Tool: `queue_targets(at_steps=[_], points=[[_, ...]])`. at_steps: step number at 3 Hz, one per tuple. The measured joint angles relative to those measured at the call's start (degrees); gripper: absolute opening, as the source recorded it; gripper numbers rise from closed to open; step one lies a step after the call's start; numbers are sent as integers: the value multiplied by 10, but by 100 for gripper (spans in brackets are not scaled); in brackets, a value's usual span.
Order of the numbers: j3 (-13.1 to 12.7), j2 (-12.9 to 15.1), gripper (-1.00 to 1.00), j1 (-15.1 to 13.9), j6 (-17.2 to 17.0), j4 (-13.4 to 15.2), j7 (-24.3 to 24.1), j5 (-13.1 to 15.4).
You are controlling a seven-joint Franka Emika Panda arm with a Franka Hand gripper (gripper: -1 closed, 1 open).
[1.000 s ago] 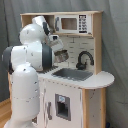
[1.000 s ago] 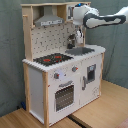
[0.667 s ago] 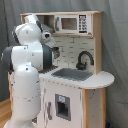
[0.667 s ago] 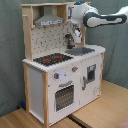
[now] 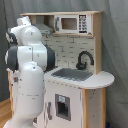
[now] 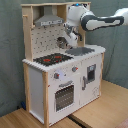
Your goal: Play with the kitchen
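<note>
The kitchen (image 6: 75,85) is a tall white and light-wood toy unit, seen in both exterior views. In the second exterior view it shows a grey hood (image 6: 49,21), a red-ringed black hob (image 6: 52,59), an oven door (image 6: 64,96) and two knobs (image 6: 56,76). My gripper (image 6: 63,43) hangs just above the countertop, between the hob and the sink (image 6: 80,50), close to the back wall. In the first exterior view the kitchen (image 5: 95,90) shows its black faucet (image 5: 84,59) and steel sink (image 5: 72,75). There my own arm (image 5: 27,75) hides the gripper.
A toy microwave (image 5: 72,23) sits on the top shelf. A dark dispenser panel (image 6: 91,73) is on the cabinet front beside the oven. The kitchen stands on a wooden surface (image 6: 107,107). A grey curtain (image 6: 10,60) hangs behind it.
The arm has swung a little towards the hob, carrying the gripper to the second exterior view's left. The kitchen has not moved.
</note>
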State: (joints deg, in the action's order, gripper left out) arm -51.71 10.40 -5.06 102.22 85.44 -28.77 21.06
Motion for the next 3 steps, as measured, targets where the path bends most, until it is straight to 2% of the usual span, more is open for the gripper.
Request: queue_targets(at_steps=[1,3], points=[[-14,49,-100,26,17,-23,-1,28],[-14,125,-100,80,17,-79,0,75]])
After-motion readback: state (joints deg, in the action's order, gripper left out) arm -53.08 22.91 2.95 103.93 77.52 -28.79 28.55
